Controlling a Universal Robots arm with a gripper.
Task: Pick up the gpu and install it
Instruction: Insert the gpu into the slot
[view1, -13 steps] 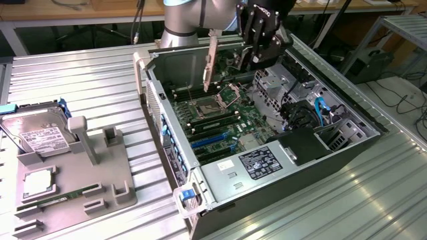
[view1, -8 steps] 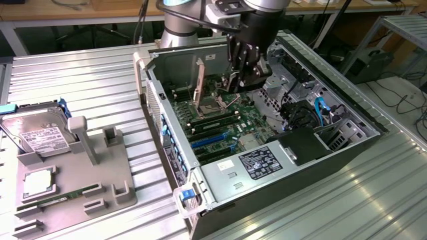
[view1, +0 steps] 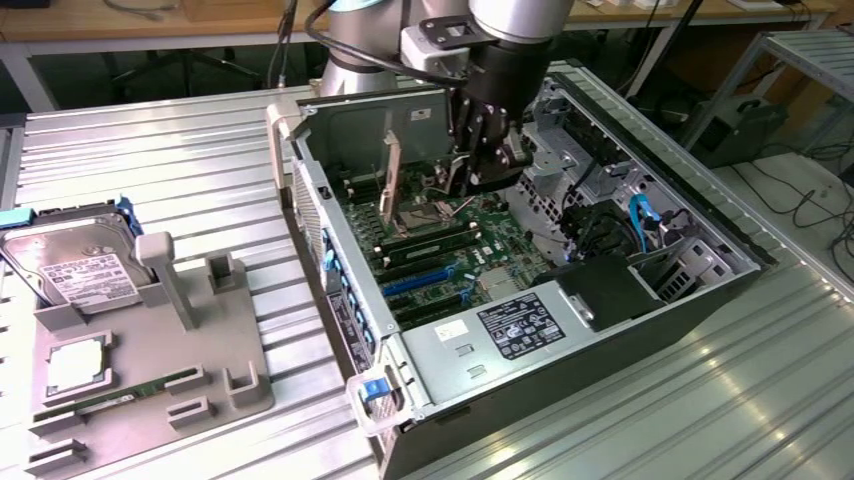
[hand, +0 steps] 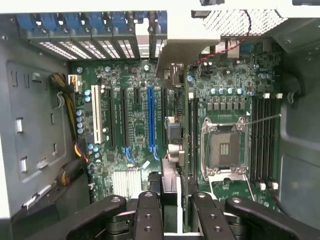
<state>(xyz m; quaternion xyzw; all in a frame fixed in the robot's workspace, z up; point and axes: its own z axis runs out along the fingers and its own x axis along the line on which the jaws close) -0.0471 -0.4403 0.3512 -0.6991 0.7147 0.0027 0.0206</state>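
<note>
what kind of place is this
Probably a robotics lab bench: a robot arm reaches into an open computer case on a ribbed metal table, with a parts fixture holding a hard drive beside it.

**Item:** gpu (hand: 171, 186), one unit.
**Description:** thin, flat, green expansion card. A pale metal bracket strip (view1: 391, 170) runs along one end and stands upright.
**State:** clamped between the two fingers of the claw (hand: 175, 202), inside the open computer case.
**Pose:** on edge and seen edge-on in the wrist view, with its length running parallel to the expansion slots.
**Position:** over the motherboard, between the long blue slot and the processor socket. Whether its lower edge sits in a slot cannot be told.
</note>
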